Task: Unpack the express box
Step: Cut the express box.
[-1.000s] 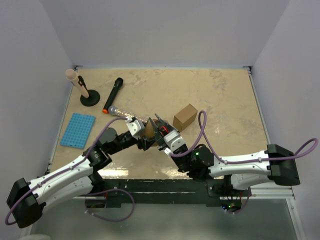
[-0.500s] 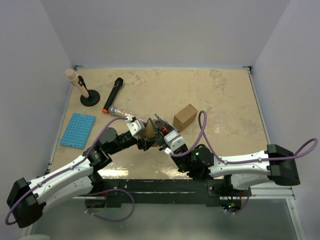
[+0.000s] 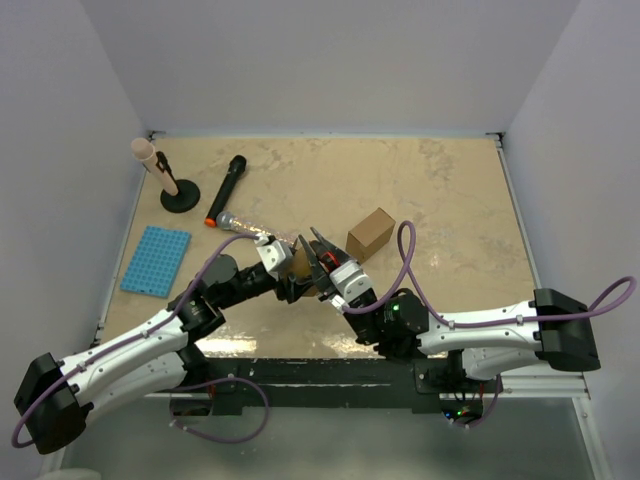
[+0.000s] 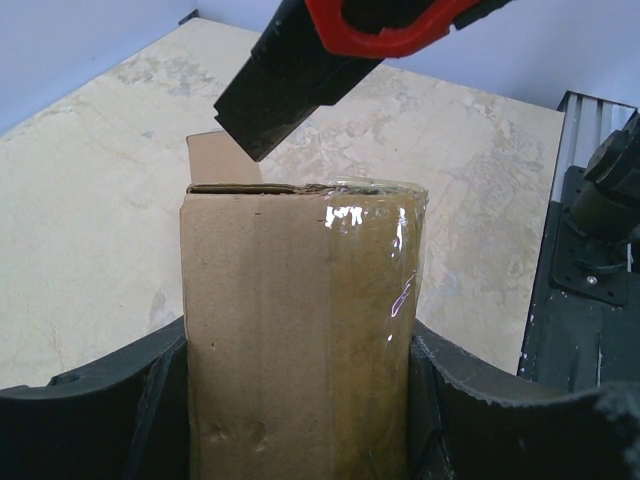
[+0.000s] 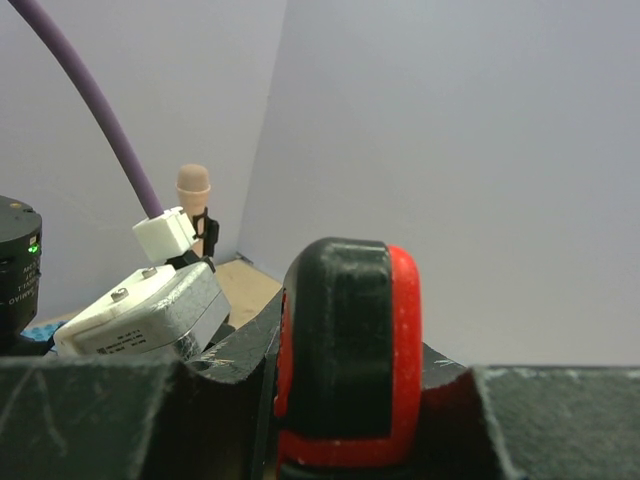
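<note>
We see two arms, the left arm (image 3: 120, 360) and the right arm (image 3: 490, 325), each made of white shell links joined by black motor housings, with a purple cable (image 3: 406, 255) running along it in loose loops. Their fingers (image 4: 90, 420) are matte black plastic, scuffed and scratched pale along the edges. On the left arm's wrist we see a white-and-silver block (image 5: 140, 315) with two small screws and faint printed text, and a green light (image 5: 33, 247) glows on a round black housing.

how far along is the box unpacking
Done: the left gripper clamps the taped cardboard box upright, and the right gripper holds a red-and-black cutter. In hand: the cutter's tip is at the box's top edge. Left: glossy tape still covers the top, and nothing is out yet.
</note>
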